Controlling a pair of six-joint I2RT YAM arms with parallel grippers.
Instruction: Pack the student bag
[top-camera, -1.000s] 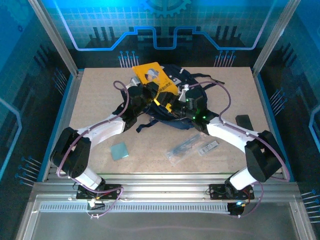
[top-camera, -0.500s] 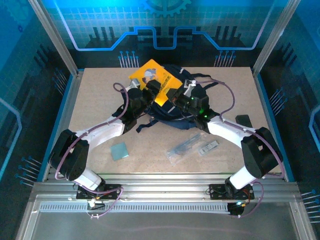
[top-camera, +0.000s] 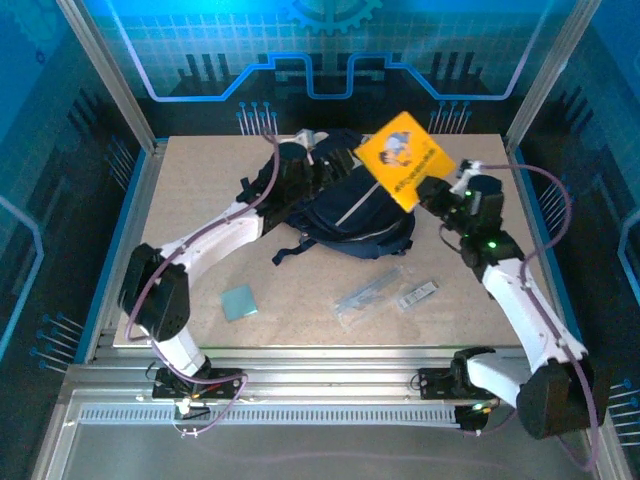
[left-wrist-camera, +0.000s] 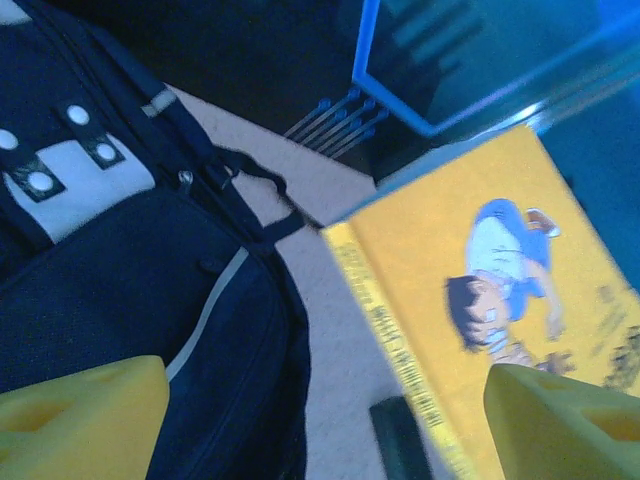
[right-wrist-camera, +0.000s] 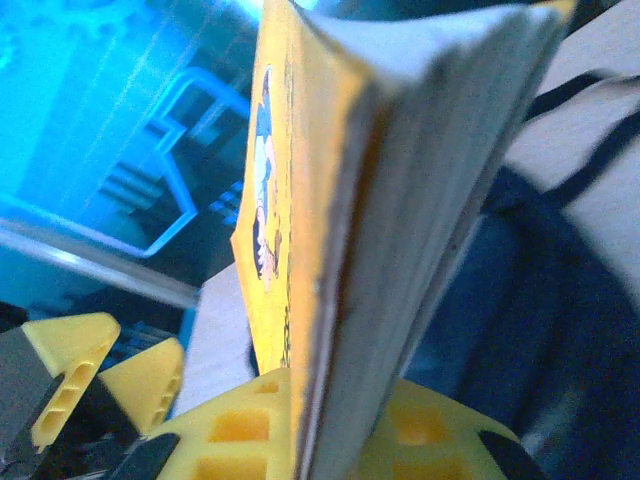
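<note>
Right gripper (top-camera: 432, 188) clamped on lower edge of yellow book (top-camera: 403, 160); book held up, tilted, beside right end of student bag (top-camera: 345, 222). Left gripper (top-camera: 298, 165) released, jaws wide, over bag's middle.

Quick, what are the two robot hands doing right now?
Left gripper: open, holding nothing.
Right gripper: closed on the yellow book.

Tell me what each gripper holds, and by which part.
The right gripper is shut on the yellow book, pinching its lower edge, held up near the student bag. The left gripper is open, holding nothing.
</note>
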